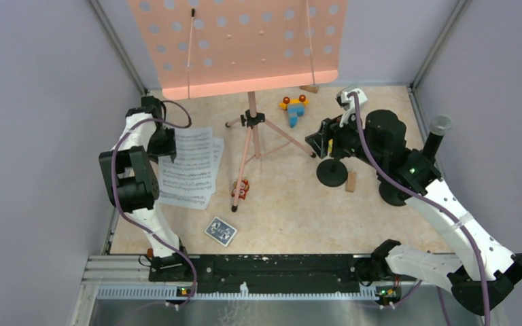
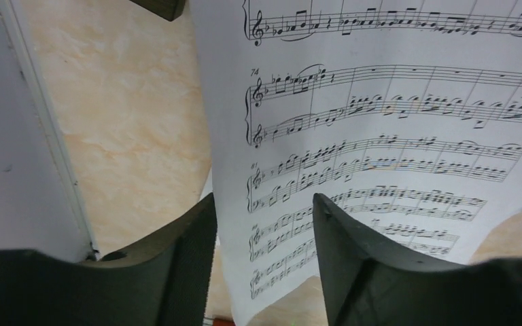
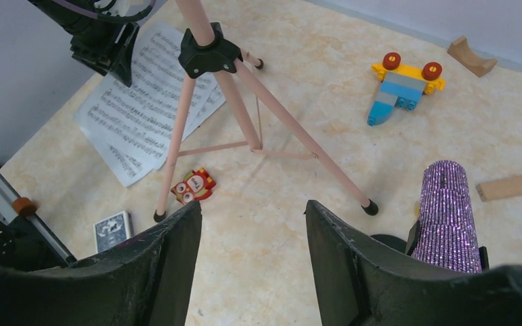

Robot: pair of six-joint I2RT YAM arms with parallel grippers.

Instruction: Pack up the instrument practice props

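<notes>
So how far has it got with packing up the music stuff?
Barely started: nothing looks packed. The pink music rack stands on its tripod, and the black microphone is upright at the right. In hand: the left tool is open at the edge of a sheet-music page, and the right tool is open beside the purple-glitter microphone. All of it is left to pack.

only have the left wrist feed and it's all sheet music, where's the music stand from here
Observer: In the top view the salmon-pink music rack stands to the right of the sheet-music pages.
Operator: is the right arm holding anything
Observer: No. The right gripper is open, and the purple-glitter microphone stands upright close beside it.
Operator: any other mic
Observer: Yes, a black grey-headed microphone stands upright at the far right of the top view.
</notes>
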